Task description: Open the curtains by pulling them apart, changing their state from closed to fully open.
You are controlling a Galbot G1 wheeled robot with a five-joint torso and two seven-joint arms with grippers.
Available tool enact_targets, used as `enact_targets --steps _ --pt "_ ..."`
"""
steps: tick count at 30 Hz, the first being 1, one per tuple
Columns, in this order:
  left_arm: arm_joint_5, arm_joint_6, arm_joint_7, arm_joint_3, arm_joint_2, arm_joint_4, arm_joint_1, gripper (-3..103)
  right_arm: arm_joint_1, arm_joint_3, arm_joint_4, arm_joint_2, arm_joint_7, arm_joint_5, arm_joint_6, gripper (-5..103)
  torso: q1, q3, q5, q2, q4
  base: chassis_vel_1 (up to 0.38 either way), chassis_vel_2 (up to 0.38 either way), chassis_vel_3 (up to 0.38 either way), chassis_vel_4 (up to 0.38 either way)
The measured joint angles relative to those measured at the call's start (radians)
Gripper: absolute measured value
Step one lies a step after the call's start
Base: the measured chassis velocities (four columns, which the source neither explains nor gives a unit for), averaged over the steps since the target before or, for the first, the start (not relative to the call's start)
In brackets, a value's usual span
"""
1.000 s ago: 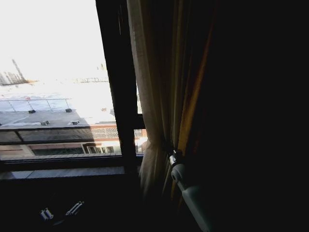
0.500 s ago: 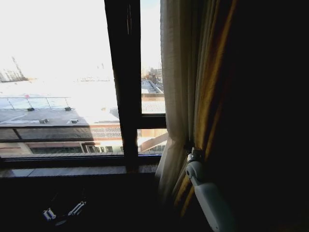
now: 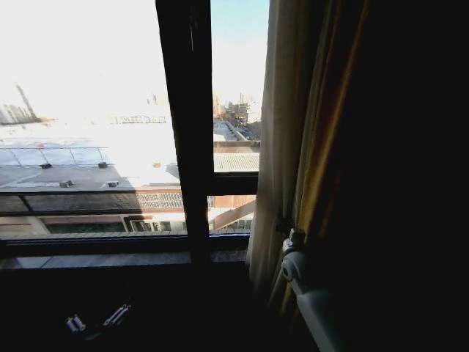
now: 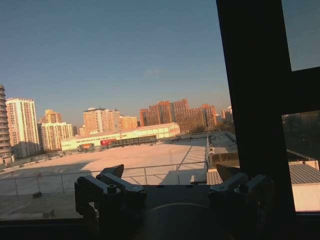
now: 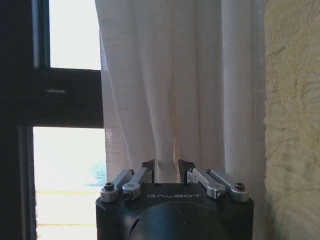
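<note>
A sheer white curtain (image 3: 282, 147) hangs bunched in pleats at the right side of the window. My right gripper (image 3: 288, 233) is at its lower part, level with the sill. In the right wrist view the gripper (image 5: 167, 167) is opening around a narrow fold of the curtain (image 5: 175, 75), one dark fingertip on each side of it. My left gripper (image 3: 95, 320) hangs low at the left, below the sill. In the left wrist view it (image 4: 170, 175) stands open, facing the bare glass with nothing between its fingers.
A dark vertical window frame bar (image 3: 187, 132) with a crossbar stands left of the curtain. The sill (image 3: 95, 260) runs under the glass. A rough yellowish wall (image 5: 292, 125) lies just beyond the curtain's far side. Rooftops and buildings show outside.
My right gripper has moved to the right with the curtain fold in it. The curtain's edge has drawn away from the frame bar and uncovered more glass. The left arm has stayed low.
</note>
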Motion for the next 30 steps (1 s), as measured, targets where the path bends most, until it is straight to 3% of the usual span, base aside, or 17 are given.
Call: enact_targets --steps 2,5,6,8,9,12,17,19,21,30 --pt "-0.017 0.014 -0.001 -0.001 0.016 -0.003 -0.005 100 -0.068 -0.033 0.090 -0.015 -0.009 0.009 -0.005 36 0.000 0.000 -0.0003 0.000 0.0001 0.000 0.000 0.000 0.000" --pt "-0.026 0.022 -0.002 -0.004 0.026 -0.006 -0.009 100 -0.105 -0.043 0.136 -0.022 -0.016 0.011 -0.006 41 0.000 0.000 -0.0003 0.000 0.0002 0.000 0.000 0.000 0.000" --pt "-0.036 0.030 -0.003 -0.007 0.038 -0.012 -0.019 100 -0.164 -0.056 0.201 -0.031 -0.023 0.012 -0.006 51 0.000 0.000 -0.0002 0.000 0.0001 0.000 0.000 0.000 0.000" --pt "-0.040 0.033 -0.003 -0.007 0.041 -0.014 -0.021 100 -0.182 -0.058 0.218 -0.034 -0.026 0.012 -0.006 51 0.000 0.000 -0.0002 0.000 0.0001 0.000 0.000 0.000 0.000" --pt "-0.054 0.042 -0.003 -0.008 0.051 -0.021 -0.024 100 -0.229 -0.062 0.254 -0.037 -0.045 0.005 0.000 62 0.000 0.000 0.0000 0.000 0.0000 0.000 0.000 0.000 0.000" --pt "-0.069 0.052 -0.003 -0.009 0.061 -0.026 -0.029 100 -0.273 -0.062 0.280 -0.037 -0.076 -0.025 0.009 68 0.000 0.000 0.0000 0.000 0.0000 0.000 0.000 0.000 0.000" --pt "-0.082 0.075 -0.004 -0.012 0.080 -0.038 -0.037 100 -0.339 -0.062 0.299 -0.024 -0.127 -0.120 0.056 90 0.000 0.000 -0.0001 0.000 0.0001 0.000 0.000 0.000 0.000" --pt "-0.084 0.079 -0.004 -0.012 0.081 -0.041 -0.037 100 -0.341 -0.062 0.301 -0.023 -0.129 -0.123 0.058 90 0.000 0.000 -0.0001 0.000 0.0001 0.000 0.000 0.000 0.000" --pt "-0.090 0.091 -0.004 -0.014 0.086 -0.051 -0.039 100 -0.349 -0.060 0.308 -0.020 -0.132 -0.133 0.063 100 0.000 0.000 0.0000 0.000 0.0002 0.000 0.000 0.000 0.000" --pt "-0.109 0.104 -0.003 -0.016 0.098 -0.052 -0.037 100 -0.354 -0.038 0.316 -0.028 -0.138 -0.142 0.066 100 0.000 0.000 0.0002 0.000 0.0002 0.053 0.062 -0.058 -0.053"
